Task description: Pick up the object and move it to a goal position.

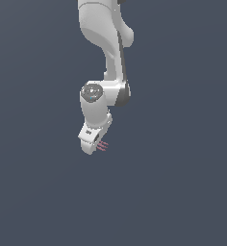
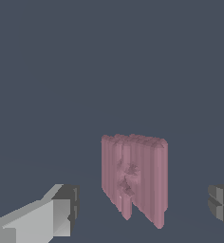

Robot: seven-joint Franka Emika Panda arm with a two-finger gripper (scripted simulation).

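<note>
Wrist view shows the gripper (image 2: 142, 213) spread wide, holding nothing, fingers (image 2: 61, 209) flanking the pink object (image 2: 135, 175) to close on it.

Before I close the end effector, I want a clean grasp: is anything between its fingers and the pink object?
Nothing visible. In the wrist view the pink object sits in the gap between the fingers, with only bare background between.

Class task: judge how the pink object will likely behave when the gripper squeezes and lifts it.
The pink object looks blocky and ridged, so probably stiff, unlikely to roll. Beside the gripper it's small, so likely light. Its uneven, jagged lower edge might tilt in the grasp.
</note>
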